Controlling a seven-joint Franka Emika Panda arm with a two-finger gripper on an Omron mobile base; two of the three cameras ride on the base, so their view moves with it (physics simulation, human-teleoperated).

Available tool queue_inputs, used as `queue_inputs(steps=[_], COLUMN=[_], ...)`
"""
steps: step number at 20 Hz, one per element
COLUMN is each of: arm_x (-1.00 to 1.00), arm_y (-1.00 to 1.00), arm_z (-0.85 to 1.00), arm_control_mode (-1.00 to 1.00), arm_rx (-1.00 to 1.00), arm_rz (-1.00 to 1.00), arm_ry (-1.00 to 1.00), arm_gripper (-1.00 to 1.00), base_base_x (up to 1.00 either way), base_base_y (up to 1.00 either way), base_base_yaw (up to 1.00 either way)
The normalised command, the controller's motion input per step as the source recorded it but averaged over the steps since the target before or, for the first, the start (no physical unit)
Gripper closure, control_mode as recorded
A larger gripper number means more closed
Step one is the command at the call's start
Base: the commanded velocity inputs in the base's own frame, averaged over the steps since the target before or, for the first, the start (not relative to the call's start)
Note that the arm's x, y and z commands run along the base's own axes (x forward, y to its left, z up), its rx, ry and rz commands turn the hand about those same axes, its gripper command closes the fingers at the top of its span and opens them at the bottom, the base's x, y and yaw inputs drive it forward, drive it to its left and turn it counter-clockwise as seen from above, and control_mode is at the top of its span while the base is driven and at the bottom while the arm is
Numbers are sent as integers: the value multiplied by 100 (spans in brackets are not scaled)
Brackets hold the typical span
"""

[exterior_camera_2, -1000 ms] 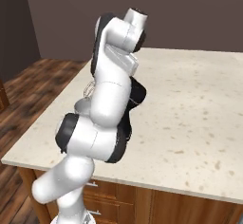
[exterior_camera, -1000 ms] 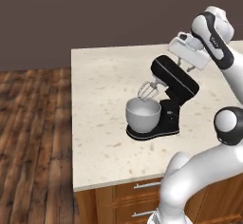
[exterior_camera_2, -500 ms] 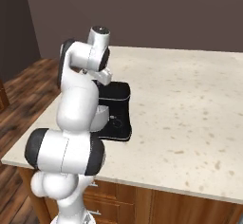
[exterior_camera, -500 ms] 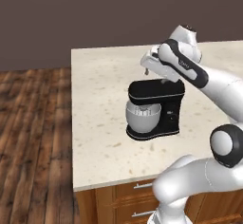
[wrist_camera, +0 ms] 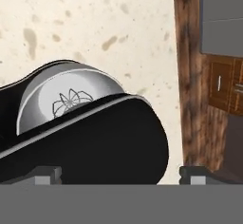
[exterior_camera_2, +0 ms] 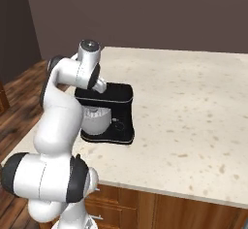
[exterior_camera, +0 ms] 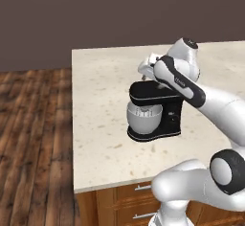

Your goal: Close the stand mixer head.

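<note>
Black, glossy stand mixer head (exterior_camera: 152, 91) is seen lowered, lying roughly level over the grey metal bowl (exterior_camera: 143, 118), on the beige speckled counter (exterior_camera: 100, 105) near its left edge. In left base view the head's rear and the mixer column are partly covered by the white forearm; in right base view the head (exterior_camera_2: 110, 93) shows beside the arm, but its front end and part of the bowl (exterior_camera_2: 95, 121) are hidden behind the arm's links.

Gripper (exterior_camera: 148, 66) sits just above the head's top, near the front end; fingers can't be made out there, being too small and part-hidden by the wrist. In hand view only two grey finger tips (wrist_camera: 45, 174) are seen at the bottom, cut off by the lower band, set wide apart w/ the head's (wrist_camera: 95, 147) black body between them; whether they press on it can't be told, and nothing is seen gripped.

Bowl (wrist_camera: 69, 97) in hand view is half covered by the head; inside, a wire whisk (wrist_camera: 71, 100) is seen from above.

Head's long axis runs about horizontal, rounded front end towards the counter's left edge and the wood floor (exterior_camera: 33, 139), rear over the column. Flat black mixer base (exterior_camera_2: 109, 137) lies under the bowl. Cabinet fronts w/ handles (exterior_camera: 142, 187) show below the counter edge.
</note>
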Motion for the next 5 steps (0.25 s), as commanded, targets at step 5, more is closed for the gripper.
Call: queue_inputs(steps=[5], arm_x=[0], arm_y=[0], arm_z=[0], arm_control_mode=[-100], arm_rx=[0], arm_rz=[0], arm_ry=[0], arm_gripper=[-100], base_base_x=[0], base_base_y=[0], base_base_yaw=[0])
